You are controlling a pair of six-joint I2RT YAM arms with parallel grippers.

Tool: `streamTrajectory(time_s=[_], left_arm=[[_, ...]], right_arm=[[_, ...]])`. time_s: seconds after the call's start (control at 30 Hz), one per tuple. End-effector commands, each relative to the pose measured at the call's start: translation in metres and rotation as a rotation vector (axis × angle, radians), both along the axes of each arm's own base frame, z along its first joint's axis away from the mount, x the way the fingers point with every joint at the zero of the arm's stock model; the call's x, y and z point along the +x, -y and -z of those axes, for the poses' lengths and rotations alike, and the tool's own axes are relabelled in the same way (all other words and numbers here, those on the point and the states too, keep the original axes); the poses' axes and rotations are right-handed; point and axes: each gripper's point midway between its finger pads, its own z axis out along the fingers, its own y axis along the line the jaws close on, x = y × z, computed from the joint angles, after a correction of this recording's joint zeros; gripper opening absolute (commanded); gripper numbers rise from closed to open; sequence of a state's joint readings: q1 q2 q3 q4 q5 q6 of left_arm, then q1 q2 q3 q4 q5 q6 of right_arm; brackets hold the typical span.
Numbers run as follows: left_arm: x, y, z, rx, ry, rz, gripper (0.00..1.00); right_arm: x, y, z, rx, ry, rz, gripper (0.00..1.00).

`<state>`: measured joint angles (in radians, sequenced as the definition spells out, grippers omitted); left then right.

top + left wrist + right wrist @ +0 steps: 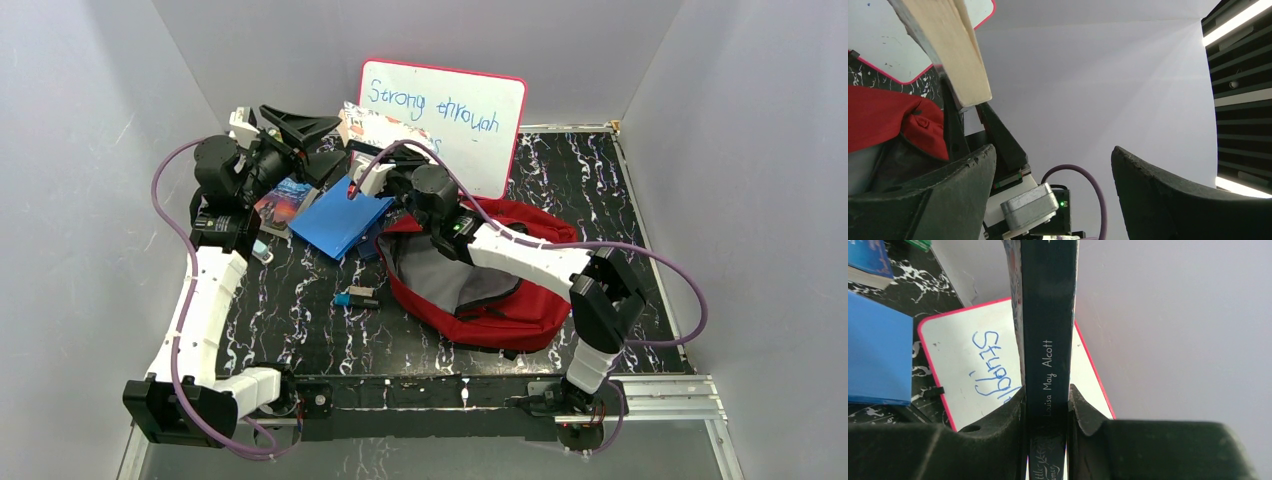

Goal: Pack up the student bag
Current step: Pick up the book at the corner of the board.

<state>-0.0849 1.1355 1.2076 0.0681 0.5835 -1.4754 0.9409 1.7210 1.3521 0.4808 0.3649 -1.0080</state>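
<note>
The student bag is a red backpack lying open on the right of the table, its grey lining showing. My right gripper is shut on a dark navy book with "Louisa May Alcott" on the spine. In the top view this book is held roughly flat above the table, left of the bag's mouth, by the right gripper. My left gripper stands wide open just left of the book, nothing between its fingers. The book's beige page edge and the bag show in the left wrist view.
A whiteboard with blue writing leans on the back wall. A blue folder and a colourful book lie at the middle left. A small blue and black object lies to the left of the bag. Grey walls enclose the table.
</note>
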Motion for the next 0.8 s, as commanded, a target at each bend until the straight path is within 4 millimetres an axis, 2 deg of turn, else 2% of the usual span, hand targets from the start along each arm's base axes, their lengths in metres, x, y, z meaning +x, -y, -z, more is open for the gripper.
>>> streamTrajectory(time_s=[0.0,0.13,0.27,0.47,0.77], left_arm=[[-0.009,0.001,-0.002,0.007,0.030,0.009,0.82],[-0.007,0.001,0.006,0.011,0.012,0.006,0.82],[-0.003,0.001,0.013,0.011,-0.005,0.006,0.82],[0.001,0.002,0.009,0.007,0.011,0.006,0.83],[0.001,0.003,0.011,0.002,0.004,0.011,0.83]], right_arm=[[-0.006,0.026,-0.105,0.257,0.192,0.068,0.00],[-0.016,0.027,-0.120,0.304,0.198,0.016,0.00],[-0.036,0.016,-0.123,0.307,0.171,-0.120,0.00],[-0.063,-0.005,-0.108,0.228,0.178,-0.263,0.00],[-0.076,-0.011,-0.094,0.133,0.259,-0.302,0.00]])
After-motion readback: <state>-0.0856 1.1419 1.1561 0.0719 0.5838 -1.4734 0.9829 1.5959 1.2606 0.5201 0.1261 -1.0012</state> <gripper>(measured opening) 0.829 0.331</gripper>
